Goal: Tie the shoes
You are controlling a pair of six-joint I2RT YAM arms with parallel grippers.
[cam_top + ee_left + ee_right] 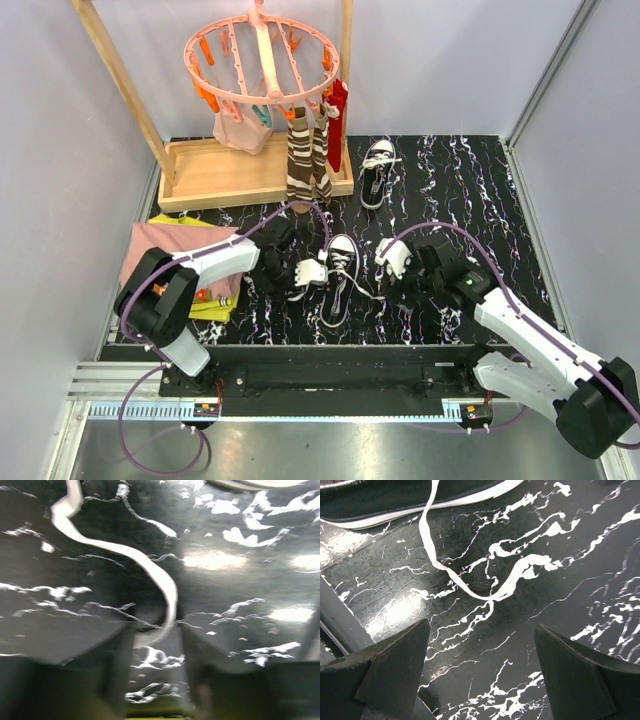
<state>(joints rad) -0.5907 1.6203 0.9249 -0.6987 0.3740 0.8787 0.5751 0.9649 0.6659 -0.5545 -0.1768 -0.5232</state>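
Left gripper (310,272) part open, just left of the near shoe (342,254). White lace (150,565) runs loose through the gap between its fingers (117,670), looks unpinched. Right gripper (393,258) wide apart, empty, just right of that shoe. Other lace (431,555) lies on the mat (570,645) ahead. Second shoe (377,170) well beyond the near one.

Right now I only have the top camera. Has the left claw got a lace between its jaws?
Observer: Yes. In its wrist view a white lace curls down into the gap of the left claw, but the jaws stand apart and are not pinching it.
Operator: And the right claw?
Observer: The right claw is wide open and empty. A second lace strand trails from the shoe and lies on the table ahead of its tips.
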